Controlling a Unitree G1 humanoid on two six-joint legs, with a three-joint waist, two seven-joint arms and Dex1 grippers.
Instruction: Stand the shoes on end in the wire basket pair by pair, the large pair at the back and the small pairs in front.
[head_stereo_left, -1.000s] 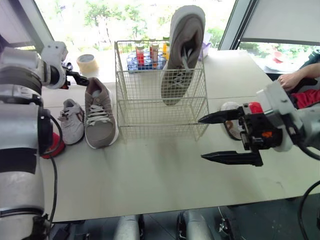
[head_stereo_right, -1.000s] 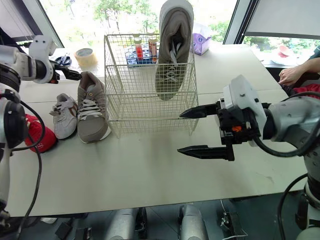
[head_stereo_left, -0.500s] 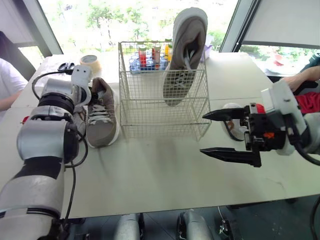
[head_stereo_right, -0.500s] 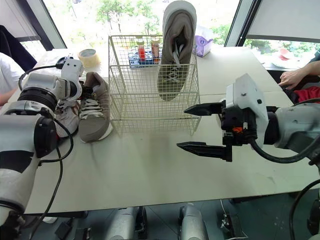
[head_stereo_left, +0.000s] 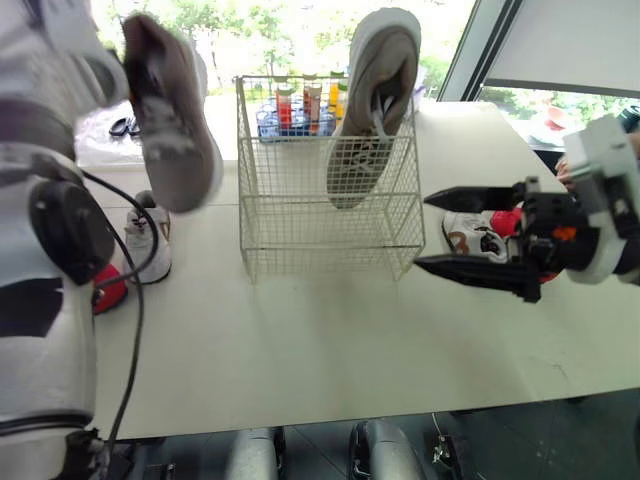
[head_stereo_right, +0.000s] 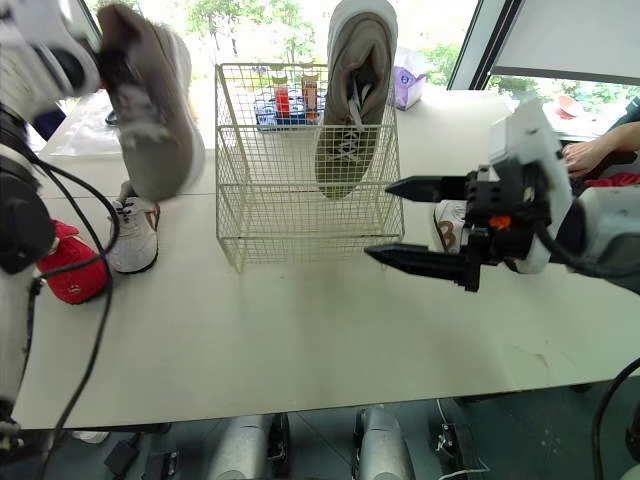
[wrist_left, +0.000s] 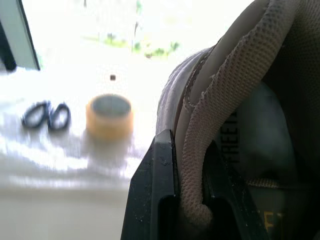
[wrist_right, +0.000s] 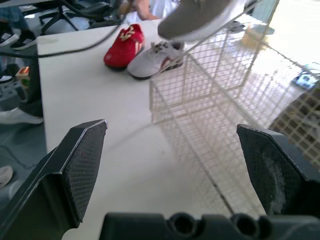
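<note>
Pinching the heel collar of a large grey shoe (head_stereo_left: 170, 120), the left pincer (wrist_left: 190, 175) holds it in the air, above the bench (head_stereo_left: 330, 340) and just left of the wire basket (head_stereo_left: 300, 225). The shoe hangs toe down and is blurred. Its twin, a second grey shoe (head_stereo_left: 372, 110), stands on end in the basket's back right corner, toe down, with the heel rising well above the rim. The right pincer (head_stereo_left: 420, 232) hovers over the bench just right of the basket, its two black fingers spread wide and gripping nothing. A small white shoe (head_stereo_left: 148, 240) and a red shoe (head_stereo_left: 108, 290) lie on the bench under the raised one. Another small shoe (head_stereo_left: 470, 235), white with dark markings, lies behind the right pincer. A tape roll (wrist_left: 109, 116) and scissors (wrist_left: 46, 115) sit near the window.
</note>
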